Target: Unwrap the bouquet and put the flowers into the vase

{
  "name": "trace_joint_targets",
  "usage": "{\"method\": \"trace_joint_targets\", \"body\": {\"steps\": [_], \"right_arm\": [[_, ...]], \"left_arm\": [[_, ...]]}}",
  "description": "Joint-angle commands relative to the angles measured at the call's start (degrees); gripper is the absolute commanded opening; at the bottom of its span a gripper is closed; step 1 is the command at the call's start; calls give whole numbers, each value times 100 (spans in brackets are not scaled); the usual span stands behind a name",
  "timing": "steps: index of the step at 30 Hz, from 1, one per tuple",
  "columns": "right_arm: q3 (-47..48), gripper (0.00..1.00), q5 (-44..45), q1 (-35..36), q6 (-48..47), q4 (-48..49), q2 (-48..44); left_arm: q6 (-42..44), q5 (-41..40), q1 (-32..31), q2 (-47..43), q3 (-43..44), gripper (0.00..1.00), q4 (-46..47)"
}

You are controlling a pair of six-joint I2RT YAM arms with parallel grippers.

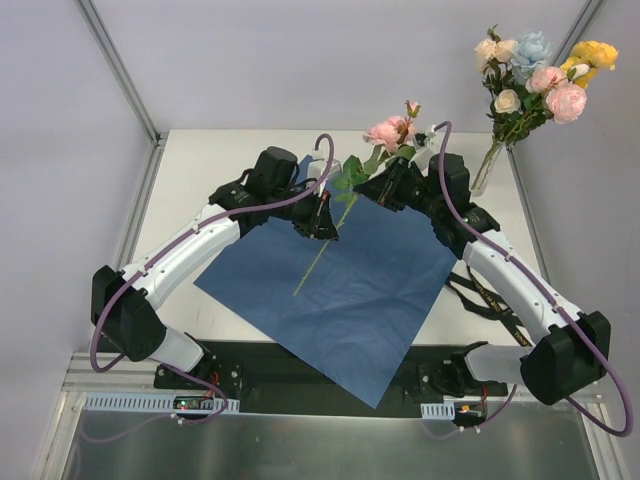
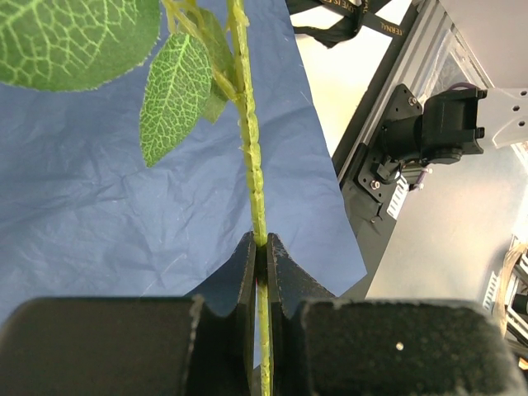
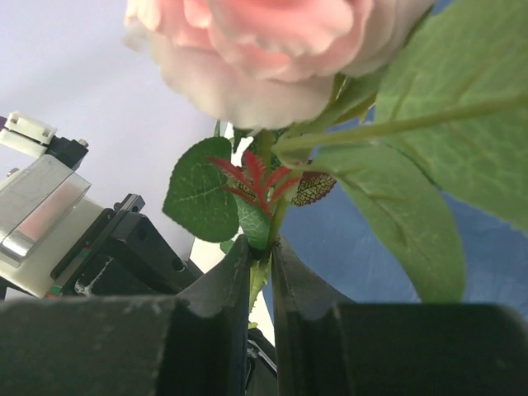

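A pink flower (image 1: 388, 130) on a long green stem (image 1: 320, 258) hangs over the blue paper (image 1: 350, 300), held by both arms. My left gripper (image 1: 325, 222) is shut on the stem (image 2: 250, 140) partway down, below its leaves. My right gripper (image 1: 372, 185) is shut on the same stem just under the pink bloom (image 3: 272, 41), its jaws pressed around stem and small leaves. The clear glass vase (image 1: 487, 168) stands at the back right with several flowers (image 1: 535, 75) in it. No tied bouquet is in view; the paper lies spread flat.
A black ribbon (image 1: 475, 290) lies on the table right of the paper, under my right arm. The vase stands close to the right rear table corner, beside the frame post. The table's near edge carries the arm bases (image 1: 450, 380).
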Motion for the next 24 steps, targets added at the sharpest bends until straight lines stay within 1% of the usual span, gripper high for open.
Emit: {"method": "trace_joint_targets", "body": {"steps": [1, 4, 8, 9, 12, 13, 14, 15, 17, 18, 19, 20, 22, 23, 24], "right_arm": [[-25, 16, 161, 41, -20, 175, -141], [37, 24, 231, 41, 6, 78, -97], [63, 24, 293, 41, 102, 17, -18], [63, 22, 302, 41, 138, 25, 0], [54, 11, 293, 50, 199, 87, 53], [45, 1, 337, 41, 199, 96, 35], [45, 1, 372, 41, 208, 104, 18], [54, 1, 416, 41, 113, 96, -9], [54, 1, 714, 32, -90, 35, -184], [63, 0, 872, -11, -186, -1, -272], [98, 1, 1125, -55, -413, -149, -420], [124, 1, 1206, -125, -485, -281, -500], [273, 1, 1295, -520, -739, -422, -711], [335, 1, 1321, -678, -871, -553, -782], [553, 1, 1347, -1019, -1038, -650, -834]], "left_arm": [[176, 232, -67, -251, -43, 0, 215], [184, 232, -75, -242, -52, 0, 215], [184, 205, -76, -242, -61, 0, 215], [184, 205, -84, -242, -61, 0, 223], [184, 162, -93, -251, -70, 0, 215], [184, 153, -84, -251, -70, 0, 215], [158, 135, -84, -260, -52, 0, 206], [141, 118, -93, -260, -44, 7, 197], [123, 48, -84, -277, -8, 33, 127], [123, -57, -84, -312, -17, 41, 118], [140, -119, -84, -339, -17, 59, 101], [158, -172, -84, -365, -43, 66, 92], [202, -339, -84, -427, -70, 76, 74], [219, -383, -84, -427, -78, 78, 83], [228, -436, -76, -436, -87, 80, 57]]}}
